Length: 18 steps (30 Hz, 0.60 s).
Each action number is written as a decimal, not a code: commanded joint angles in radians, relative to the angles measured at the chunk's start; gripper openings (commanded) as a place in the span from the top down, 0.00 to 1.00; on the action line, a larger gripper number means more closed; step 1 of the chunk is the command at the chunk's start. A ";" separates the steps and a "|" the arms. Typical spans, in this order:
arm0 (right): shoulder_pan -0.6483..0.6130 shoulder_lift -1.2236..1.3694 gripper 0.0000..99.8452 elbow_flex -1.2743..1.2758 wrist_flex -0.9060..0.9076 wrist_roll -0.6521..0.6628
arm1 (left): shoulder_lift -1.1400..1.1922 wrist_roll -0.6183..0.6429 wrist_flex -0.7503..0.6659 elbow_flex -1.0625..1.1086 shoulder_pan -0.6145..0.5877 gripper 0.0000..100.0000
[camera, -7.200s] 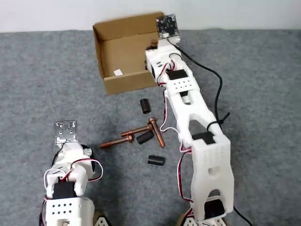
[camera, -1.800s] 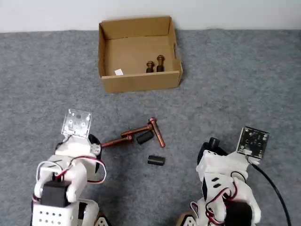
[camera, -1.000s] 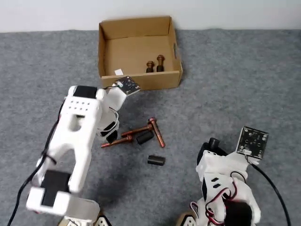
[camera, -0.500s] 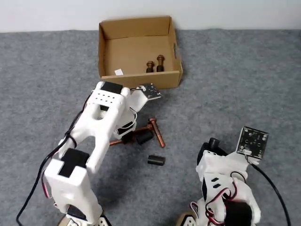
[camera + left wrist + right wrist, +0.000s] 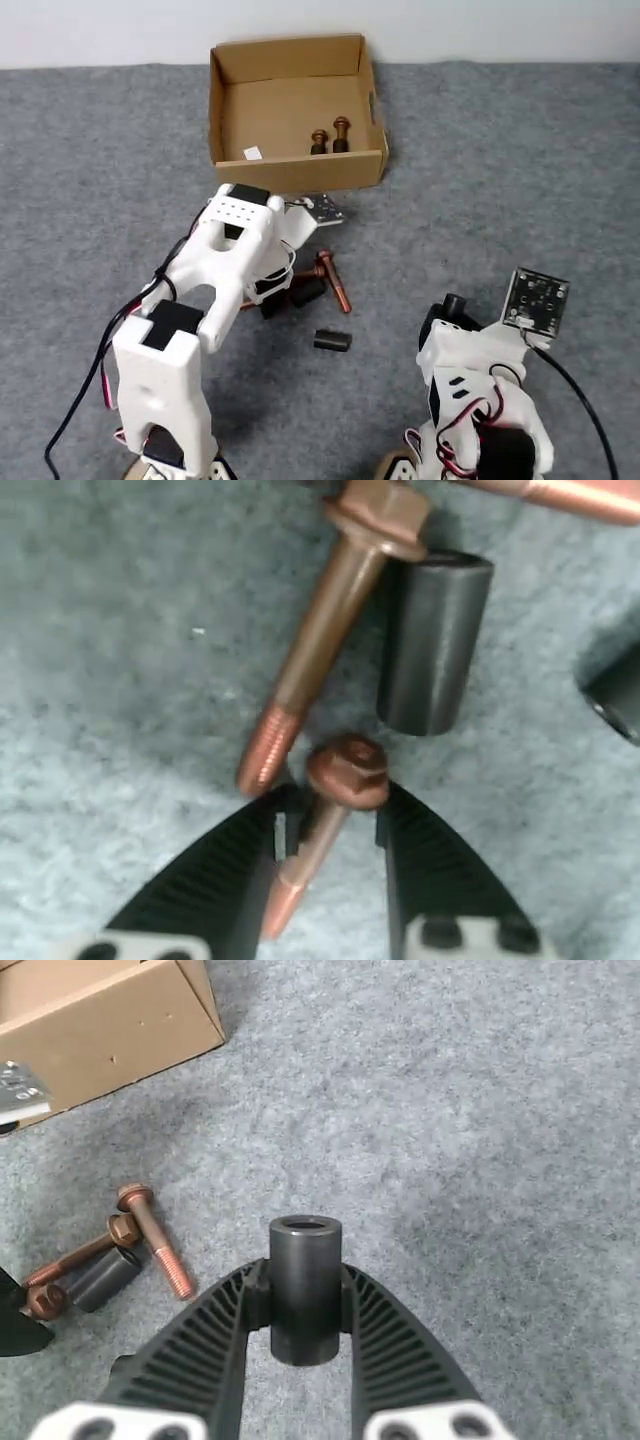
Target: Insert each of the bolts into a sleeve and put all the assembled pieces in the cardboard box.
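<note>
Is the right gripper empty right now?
No, the right gripper is shut on a black sleeve, gripping it around its lower half.

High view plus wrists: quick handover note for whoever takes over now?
Left gripper: open, jaws either side of a bolt, not gripped yet.
Right gripper: shut on a sleeve held upright.
Cardboard box: two assembled pieces inside, done.
To do: join three bolts and sleeves, box them. Two more bolts and one loose sleeve lie by the left gripper, another sleeve apart.
</note>
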 commanded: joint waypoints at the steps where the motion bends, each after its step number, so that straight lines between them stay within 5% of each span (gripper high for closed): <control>1: 0.008 0.002 0.99 -0.008 -0.010 0.009 | 0.008 0.005 -0.017 -0.027 0.052 0.96; 9: 0.008 -0.001 0.99 -0.006 -0.010 0.009 | -0.048 0.087 0.044 -0.025 0.130 0.99; 18: 0.005 -0.002 0.99 -0.015 -0.008 0.009 | -0.483 0.126 0.064 0.082 0.132 0.99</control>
